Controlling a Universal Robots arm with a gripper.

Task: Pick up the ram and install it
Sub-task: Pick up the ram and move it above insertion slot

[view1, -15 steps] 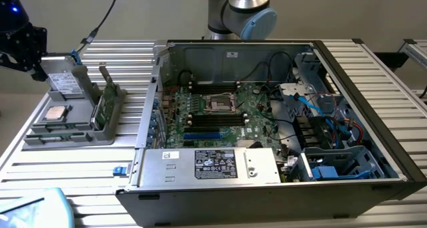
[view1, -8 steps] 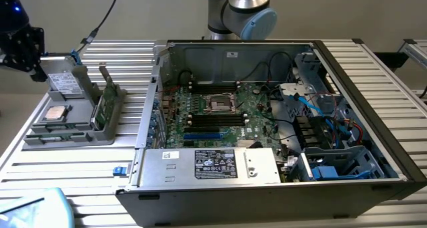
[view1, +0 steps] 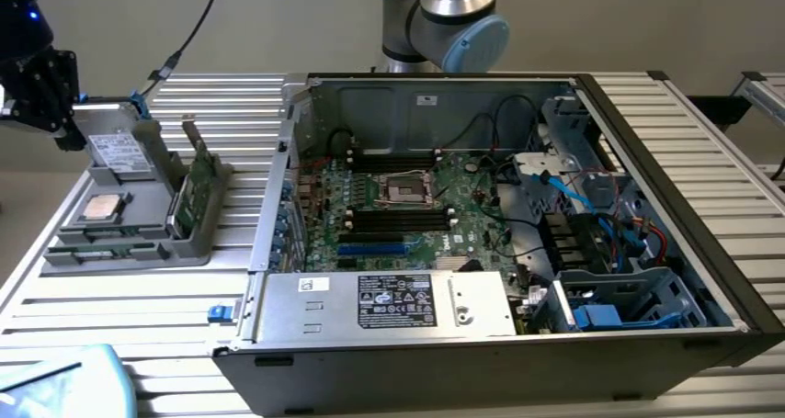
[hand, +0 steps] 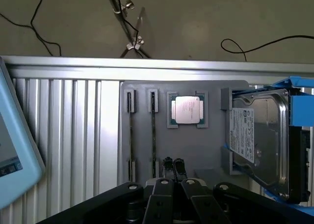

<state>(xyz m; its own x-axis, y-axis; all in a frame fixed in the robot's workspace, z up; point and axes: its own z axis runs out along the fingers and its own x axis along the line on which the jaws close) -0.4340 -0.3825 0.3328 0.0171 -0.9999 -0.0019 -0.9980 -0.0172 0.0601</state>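
Claw (view1: 64, 133) hangs over the far end of the grey parts tray (view1: 184, 253), at the exterior view's left, well apart from the open PC case (view1: 723, 280). In the wrist view the claw (hand: 173, 166) points down at the tray (hand: 211, 155). Its fingers (hand: 168, 164) are drawn close together with nothing between them, so it's closed and empty.

The ram (hand: 153, 135) isn't picked yet. It stands on its thin edge in a tray slot, held by clips at both ends, and the claw tips are still well above and away from it. Likely stored upright so the top edge is free to pinch. A second stick (hand: 131, 135) stands parallel in the next slot. In the exterior view the ram (view1: 105, 251) is at the near end of the tray.

The tray gives each part its own pocket:
- CPU (hand: 186, 109) lying flat beside the sticks
- hard drive (hand: 260, 140) past that, propped at a tilt
- green card with metal bracket (view1: 197, 193) upright on the case side of the tray

Tray and case both sit on the ribbed metal surface (view1: 147, 326). The case lies on its side with the panel off, so the motherboard (view1: 424, 239) faces up. That leaves the black memory slots (view1: 399, 218) reachable from above.

Judgement: approach stage, nothing installed.
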